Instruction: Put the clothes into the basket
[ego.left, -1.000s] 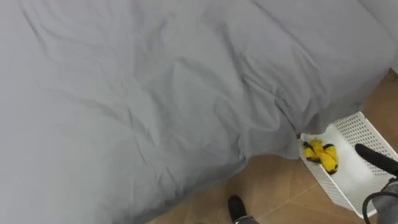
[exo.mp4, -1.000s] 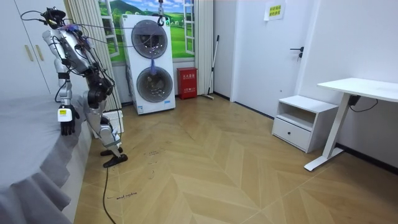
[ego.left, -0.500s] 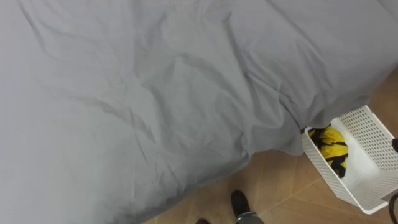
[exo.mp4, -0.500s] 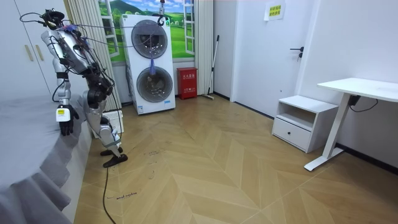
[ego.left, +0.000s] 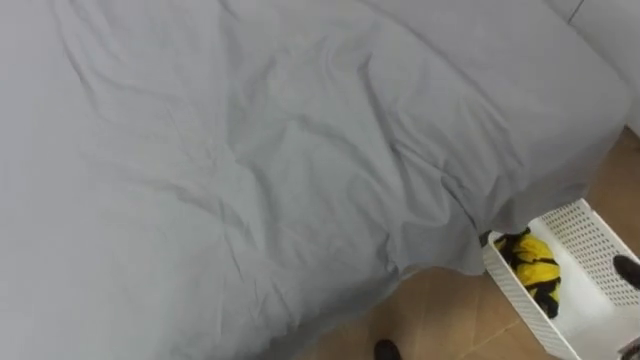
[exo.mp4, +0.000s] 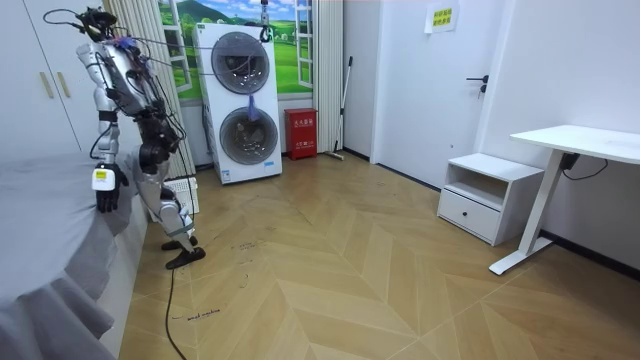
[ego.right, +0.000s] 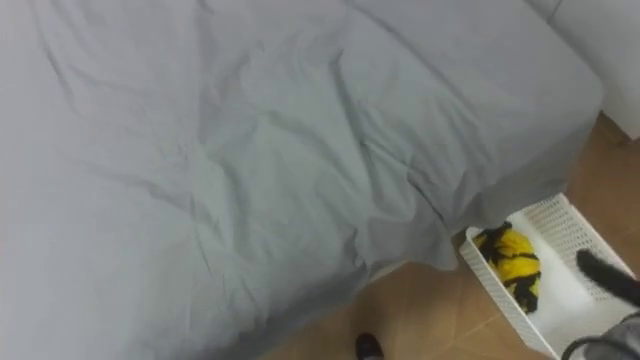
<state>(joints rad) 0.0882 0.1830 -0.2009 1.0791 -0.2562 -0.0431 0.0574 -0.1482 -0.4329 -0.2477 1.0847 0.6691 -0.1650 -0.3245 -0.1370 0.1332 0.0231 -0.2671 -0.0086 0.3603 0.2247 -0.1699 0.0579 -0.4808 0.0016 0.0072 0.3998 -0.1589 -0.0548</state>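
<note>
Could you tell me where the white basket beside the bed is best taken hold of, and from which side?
Probably the rim of the white basket on its side away from the bed, from above on the robot's right: the sheet overhangs the bed-side corner, the yellow garment fills that end, and the right hand hovers nearby.

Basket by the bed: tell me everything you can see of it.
White basket, plastic by its look, perforated walls, open top, standing on the wooden floor at the bed's corner. The grey sheet overhangs one end. A yellow and black garment lies inside. The right hand shows over it; contact unclear.
</note>
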